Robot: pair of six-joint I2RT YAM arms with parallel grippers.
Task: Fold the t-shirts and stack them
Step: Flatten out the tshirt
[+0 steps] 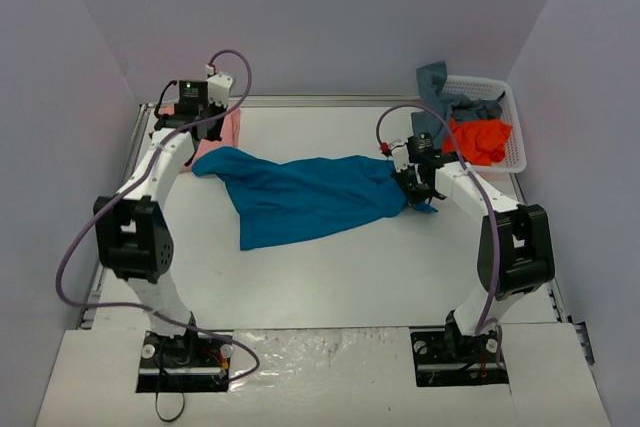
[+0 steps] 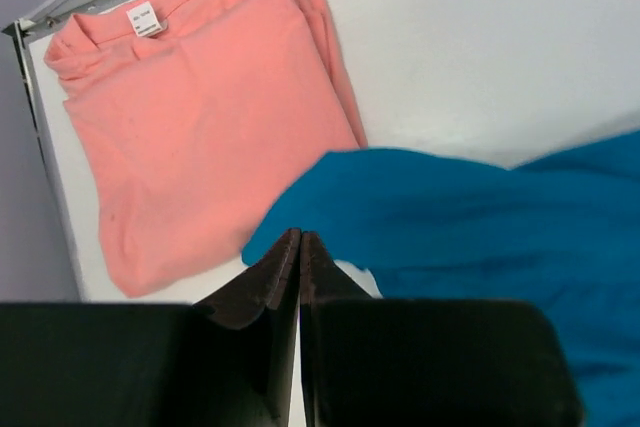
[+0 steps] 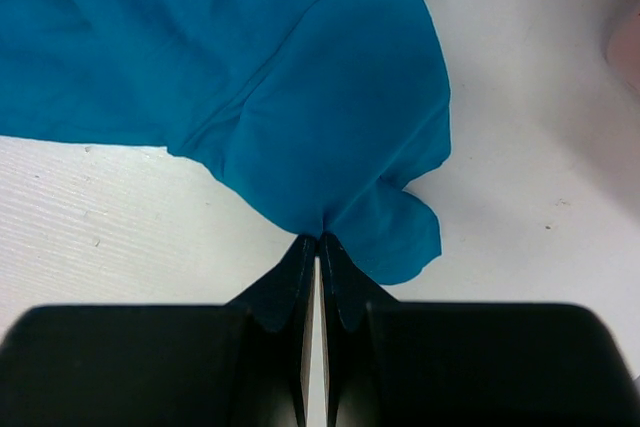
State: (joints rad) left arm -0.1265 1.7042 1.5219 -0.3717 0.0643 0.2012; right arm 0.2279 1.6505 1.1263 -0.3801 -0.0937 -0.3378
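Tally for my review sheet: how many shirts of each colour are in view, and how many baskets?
teal shirt: 1
salmon-pink shirt: 1
orange shirt: 1
grey-blue shirt: 1
white basket: 1
Total: 5 things, 4 of them shirts

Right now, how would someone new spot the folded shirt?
Find the white table, then its far left corner, by the left pincer. The pink shirt lies flat there. It alone is folded: the teal shirt sprawls mid-table, and the orange shirt and grey shirt are heaped in the basket.
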